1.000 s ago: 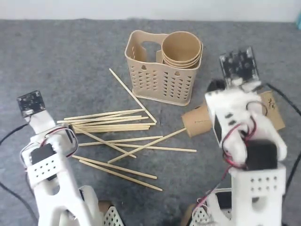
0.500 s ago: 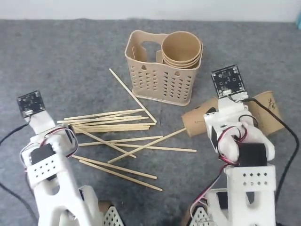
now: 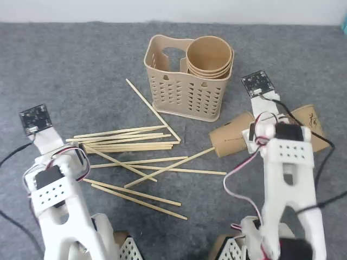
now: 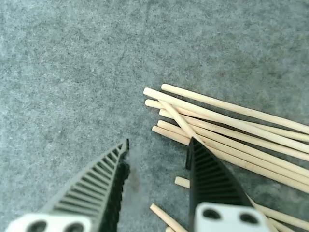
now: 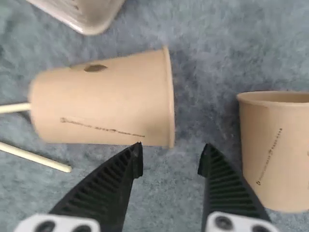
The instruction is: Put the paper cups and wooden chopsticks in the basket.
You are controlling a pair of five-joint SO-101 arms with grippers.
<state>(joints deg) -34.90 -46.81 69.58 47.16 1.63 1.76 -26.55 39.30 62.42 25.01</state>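
Robotics test bench (grey felt mat, wired arms).

Stacked cups sit in the basket's right compartment. Chopsticks lie scattered on the tabletop before it, leftward. Right of them lies one cup, a second cup farther right.

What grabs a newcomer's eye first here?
Wooden chopsticks sprawl across the grey mat beside the basket, which already holds a stack of paper cups. Right of them a loose cup and a second cup lie on the mat, with the right gripper open above the gap between them.
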